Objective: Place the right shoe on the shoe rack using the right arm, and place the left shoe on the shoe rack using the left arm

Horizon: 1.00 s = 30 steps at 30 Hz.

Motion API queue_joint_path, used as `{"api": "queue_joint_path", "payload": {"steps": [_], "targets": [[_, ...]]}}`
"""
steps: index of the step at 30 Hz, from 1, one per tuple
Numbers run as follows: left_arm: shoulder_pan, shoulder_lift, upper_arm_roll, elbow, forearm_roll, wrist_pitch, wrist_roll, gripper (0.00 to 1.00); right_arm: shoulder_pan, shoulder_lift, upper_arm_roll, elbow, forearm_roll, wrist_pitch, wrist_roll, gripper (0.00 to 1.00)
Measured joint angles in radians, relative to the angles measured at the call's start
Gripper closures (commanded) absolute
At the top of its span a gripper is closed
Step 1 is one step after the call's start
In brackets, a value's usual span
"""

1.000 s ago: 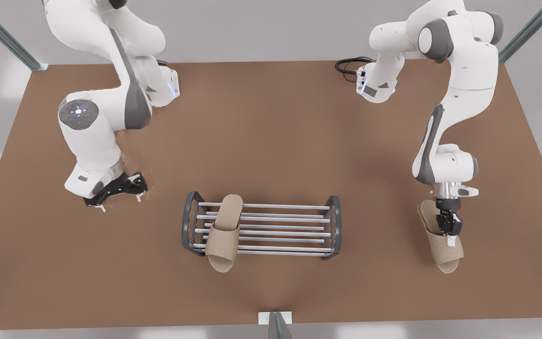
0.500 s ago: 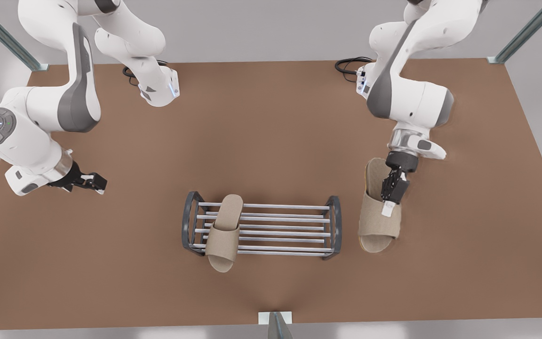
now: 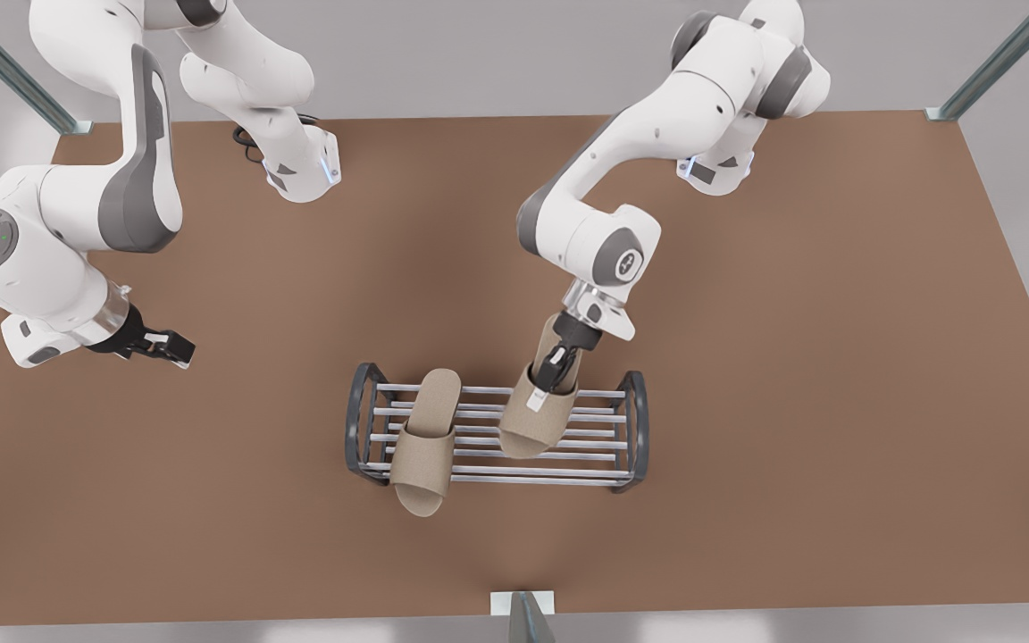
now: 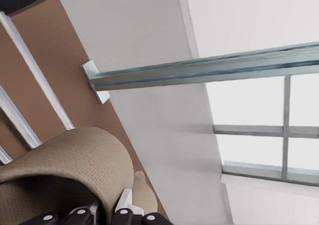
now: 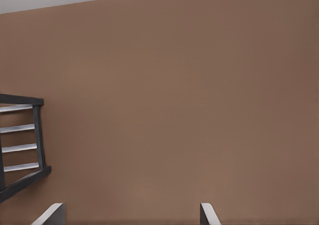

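One tan shoe (image 3: 425,446) already lies across the rack (image 3: 631,420), toe overhanging the near bar, well to the side of both jaws. Left jaws pinch the second shoe (image 3: 532,424) at the upper's rim. It hangs toe-down, tilted, just below the jaws, over the rack's free half. It is not clear whether it touches the bars.

To do well: level the sole, keep it beside the placed shoe without touching, set heel and toe on separate bars, then release.

Right jaws are spread and empty, fingers (image 5: 55,212) over bare table (image 3: 836,446), well apart from the rack; that arm waits.

Shoes: woven fabric, soft, open-backed. Rack: thin round silver bars, dark arched ends, gaps between. Table: matte brown.
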State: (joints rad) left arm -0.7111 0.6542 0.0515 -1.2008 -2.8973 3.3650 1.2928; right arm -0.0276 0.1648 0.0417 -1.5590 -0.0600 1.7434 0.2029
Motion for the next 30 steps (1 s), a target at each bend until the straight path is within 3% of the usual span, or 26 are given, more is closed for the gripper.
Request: {"api": "queue_joint_path", "payload": {"steps": [1, 2, 3, 17, 21, 23, 24, 27, 30], "targets": [[0.000, 0.003, 0.001, -0.001, 0.000, -0.011, -0.005, 0.34, -0.001, 0.000, 0.000, 0.000, 0.000, -0.001, 0.003, 0.00], [0.000, 0.005, 0.002, -0.002, 0.000, -0.022, -0.009, 0.19, -0.001, 0.000, -0.001, 0.000, 0.000, -0.001, 0.005, 0.00], [-0.001, 0.006, 0.002, -0.002, 0.000, -0.034, -0.014, 0.15, -0.001, 0.000, -0.001, 0.000, 0.000, -0.002, 0.007, 0.00], [0.011, -0.006, 0.002, -0.027, 0.000, -0.088, -0.053, 0.01, -0.007, 0.002, -0.002, 0.001, 0.002, -0.005, 0.028, 0.00], [0.029, -0.056, -0.001, -0.062, 0.000, -0.088, -0.061, 0.00, -0.008, 0.002, -0.002, 0.002, 0.002, -0.005, 0.031, 0.00], [0.053, -0.185, -0.008, -0.151, 0.025, -0.062, -0.061, 0.00, -0.008, 0.002, -0.002, 0.002, 0.003, -0.005, 0.032, 0.00], [0.091, -0.282, -0.054, -0.221, 0.086, -0.040, -0.058, 0.00, -0.008, 0.002, -0.002, 0.002, 0.003, -0.005, 0.033, 0.00], [0.462, -0.360, -0.411, -0.340, 0.251, -0.080, -0.026, 0.00, -0.008, 0.002, -0.002, 0.002, 0.004, -0.005, 0.034, 0.00], [0.622, -0.546, -0.547, -0.406, 0.473, -0.090, 0.004, 0.00, -0.009, 0.002, -0.002, 0.002, 0.005, -0.005, 0.036, 0.00]]}}
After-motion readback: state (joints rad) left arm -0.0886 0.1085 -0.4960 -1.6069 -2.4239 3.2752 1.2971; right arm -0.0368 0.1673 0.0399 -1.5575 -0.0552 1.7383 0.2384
